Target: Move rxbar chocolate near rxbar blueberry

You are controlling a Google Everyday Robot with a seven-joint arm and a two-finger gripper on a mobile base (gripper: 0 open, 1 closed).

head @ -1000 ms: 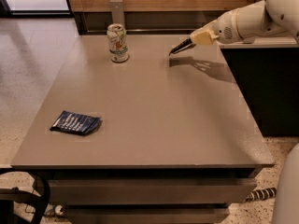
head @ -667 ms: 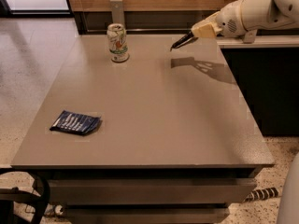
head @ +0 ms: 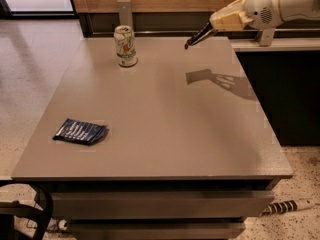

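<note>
The rxbar blueberry (head: 80,131), a dark blue wrapper with white stripes, lies flat near the table's front left edge. My gripper (head: 194,39) hangs in the air above the back right part of the table, to the right of the can. It is shut on a thin dark flat piece, the rxbar chocolate (head: 191,41), seen edge-on at the fingertips. Its shadow (head: 199,77) on the table below shows a small rectangle. The chocolate bar is far from the blue wrapper, diagonally across the table.
A white and green drink can (head: 125,45) stands upright at the back of the grey table (head: 165,134), left of the gripper. A dark counter (head: 280,84) runs along the right side. A wooden wall is behind. Speckled floor lies to the left.
My gripper with the dark bar has risen a little and the arm has lifted toward the upper right. The blue wrapper and the can have not moved.
</note>
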